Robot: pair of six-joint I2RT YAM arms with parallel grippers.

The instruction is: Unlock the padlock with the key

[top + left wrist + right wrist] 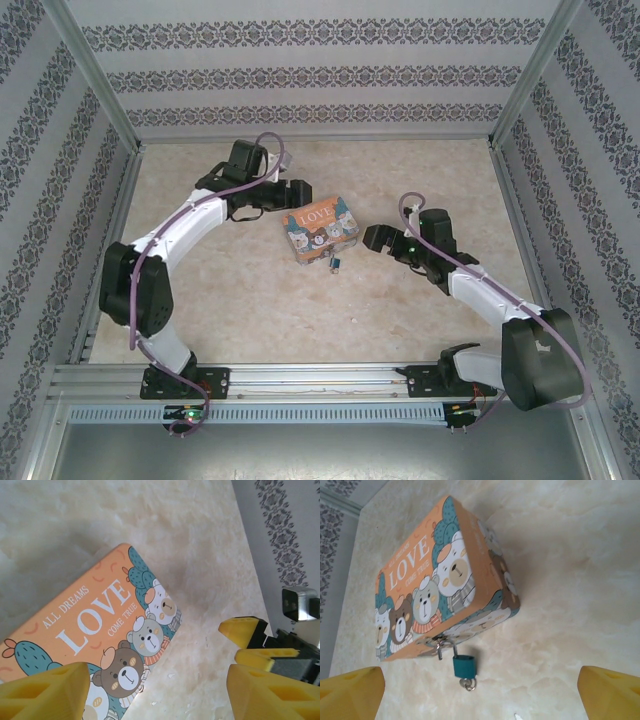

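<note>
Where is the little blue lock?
The padlock hangs from the front of the LOVE tin. In the top view it lies on the table near its middle, at the tin's near edge.

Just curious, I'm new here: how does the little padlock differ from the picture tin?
Size: the padlock is far smaller than the tin. Look: the tin is orange with cartoon bears and the word LOVE; the padlock is plain teal with a thin silver shackle. Pose: the tin lies flat, lid up; the padlock sits at the tin's front clasp. Both carry teal.
</note>
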